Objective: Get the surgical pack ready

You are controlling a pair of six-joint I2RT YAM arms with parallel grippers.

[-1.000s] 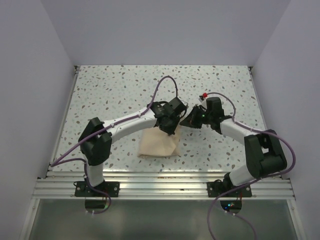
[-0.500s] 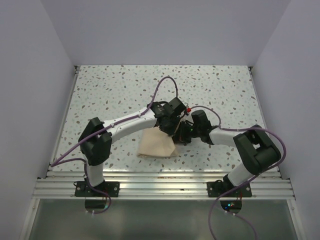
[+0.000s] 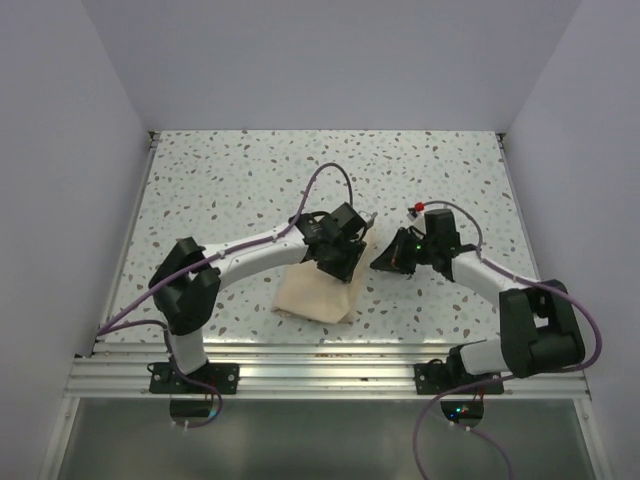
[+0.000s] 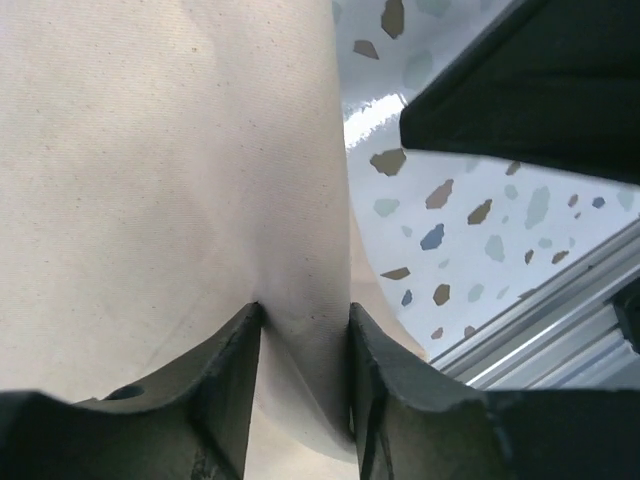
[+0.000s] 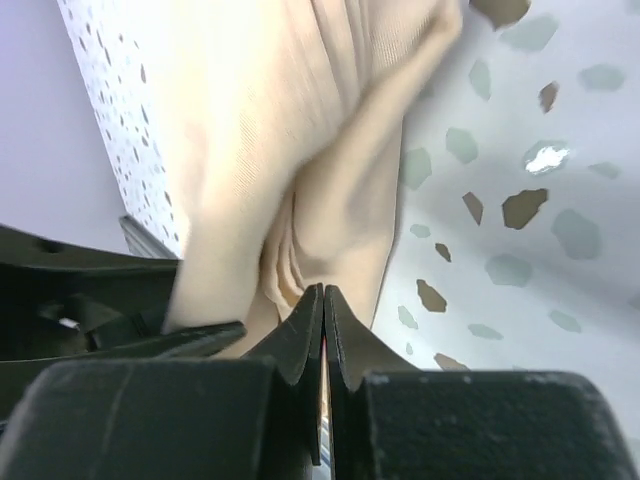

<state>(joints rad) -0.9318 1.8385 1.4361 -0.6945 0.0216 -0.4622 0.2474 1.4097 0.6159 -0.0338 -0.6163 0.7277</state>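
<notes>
No readable text, label, brand, number or sign is showing in any view: the pack (image 3: 312,292) is showing only plain cloth, and the table (image 3: 230,180) is showing only speckles.

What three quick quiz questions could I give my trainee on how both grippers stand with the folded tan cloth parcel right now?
1. True or false: the right gripper has its jaws wide apart.
2. Between the fingers of the left gripper, what shows? A, a metal tray; B, the tan-beige cloth surgical pack; C, a plastic pouch.
3. Fill in: in the top view, the ___ gripper sits over the pack's far right corner.
Key: 1 false, the jaws are shut, clear of the cloth; 2 B; 3 left.
</notes>
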